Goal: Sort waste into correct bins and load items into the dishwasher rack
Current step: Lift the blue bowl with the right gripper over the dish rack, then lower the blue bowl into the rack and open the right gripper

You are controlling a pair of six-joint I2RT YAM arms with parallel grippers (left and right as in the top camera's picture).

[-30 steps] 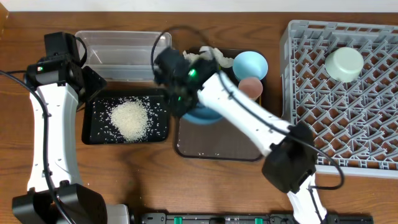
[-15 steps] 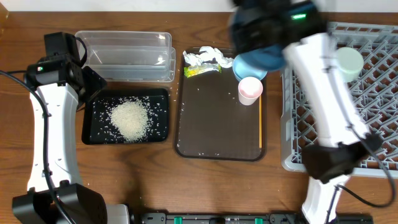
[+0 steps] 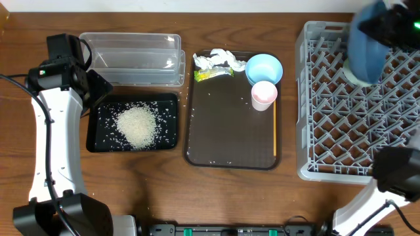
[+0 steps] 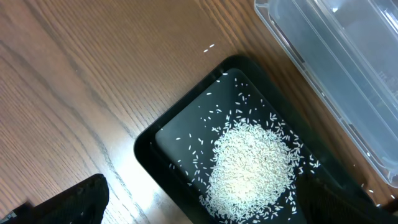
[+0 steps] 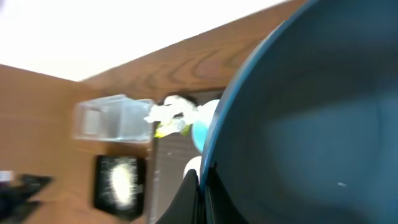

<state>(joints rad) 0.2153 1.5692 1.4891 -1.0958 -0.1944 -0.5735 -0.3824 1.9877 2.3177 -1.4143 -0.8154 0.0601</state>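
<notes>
The tool (image 5: 200, 182) pinches the rim of the dark blue plate (image 5: 311, 124), which fills the blurred view's right side.

Overhead cam: dark blue plate (image 3: 367, 42) smeared to a soft blob at top R, outline not resolvable; masks most of pale bowl (image 3: 355, 77) in dishwasher rack (image 3: 328, 118), leaving a sliver of rim. Behind plate, right gripper (image 3: 396, 21) blurred, jaws not discernible; rack and R arm cropped by R edge. Jaws of left gripper (image 3: 98, 90) masked by own wrist housing. L wrist cam: one of its fingers (image 4: 65, 202) a dark shape at bottom-L corner, cropped; clear tub (image 4: 336, 68) cropped top and R. R wrist cam: entire frame blurred; plate cropped on three sides; tissue (image 5: 168, 112) and wrapper (image 5: 166, 129) mere smudges; rice (image 5: 121, 183) in black tray (image 5: 102, 199) a white glare, grains not separable.
</notes>
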